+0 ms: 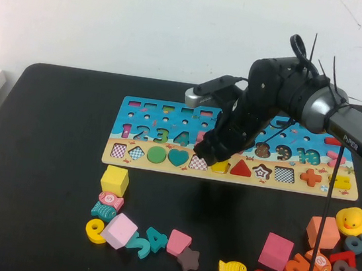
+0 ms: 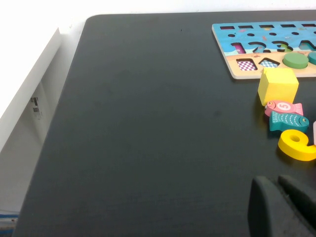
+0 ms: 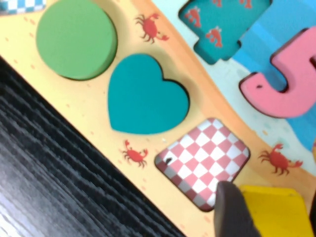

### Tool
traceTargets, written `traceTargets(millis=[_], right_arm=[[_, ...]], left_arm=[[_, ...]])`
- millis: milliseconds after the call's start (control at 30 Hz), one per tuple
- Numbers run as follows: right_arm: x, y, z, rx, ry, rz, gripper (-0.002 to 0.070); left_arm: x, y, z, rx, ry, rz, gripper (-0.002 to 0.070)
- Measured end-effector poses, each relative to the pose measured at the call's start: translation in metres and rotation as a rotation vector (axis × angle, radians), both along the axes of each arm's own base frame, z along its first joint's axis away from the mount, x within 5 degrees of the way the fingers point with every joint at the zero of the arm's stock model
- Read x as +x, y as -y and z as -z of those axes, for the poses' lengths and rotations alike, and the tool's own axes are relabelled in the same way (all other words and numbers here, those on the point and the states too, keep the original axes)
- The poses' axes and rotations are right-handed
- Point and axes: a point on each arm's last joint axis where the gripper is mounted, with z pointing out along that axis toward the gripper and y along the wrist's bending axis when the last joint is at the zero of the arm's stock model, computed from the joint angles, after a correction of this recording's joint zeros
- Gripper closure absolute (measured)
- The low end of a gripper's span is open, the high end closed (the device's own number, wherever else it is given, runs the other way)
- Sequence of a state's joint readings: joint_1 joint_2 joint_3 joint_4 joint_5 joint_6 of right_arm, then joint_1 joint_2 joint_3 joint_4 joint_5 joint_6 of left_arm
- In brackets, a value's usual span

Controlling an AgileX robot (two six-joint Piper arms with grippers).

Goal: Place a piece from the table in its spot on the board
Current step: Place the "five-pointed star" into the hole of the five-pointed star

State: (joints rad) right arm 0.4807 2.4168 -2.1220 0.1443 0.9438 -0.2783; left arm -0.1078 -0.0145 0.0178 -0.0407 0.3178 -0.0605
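Honestly, from my seat the left gripper (image 2: 284, 207) sits parked low over bare tabletop (image 2: 148, 138) at about eight o'clock from the board (image 1: 229, 175), and I cannot tell whether it is apart or together. Farther out, the right gripper (image 1: 213, 154) hangs over the board's shape row, clamped on the piece (image 3: 272, 212), a yellow block just beside the red-checked recess (image 3: 205, 160). I judge it light, stiff and smooth, best pinched on opposite flat edges. Its place is mostly hidden under the gripper in the high view; the block's outline is cut off, so I cannot confirm its seating.
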Motion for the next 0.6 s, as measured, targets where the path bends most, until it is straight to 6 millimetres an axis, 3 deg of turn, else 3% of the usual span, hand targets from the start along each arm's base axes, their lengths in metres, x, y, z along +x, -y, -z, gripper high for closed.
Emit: traceTargets(millis=[433, 600], right_arm=[[-0.001, 0.0015, 0.0009, -0.025, -0.012, -0.017, 0.034], [-0.0006, 0.0027, 0.0011, -0.019, -0.03, 0.061, 0.0342]], left_arm=[[0.0, 0.0, 0.0, 0.002, 0.0, 0.001, 0.0676], [0.0, 0.0, 0.0, 0.002, 0.0, 0.001, 0.0676]])
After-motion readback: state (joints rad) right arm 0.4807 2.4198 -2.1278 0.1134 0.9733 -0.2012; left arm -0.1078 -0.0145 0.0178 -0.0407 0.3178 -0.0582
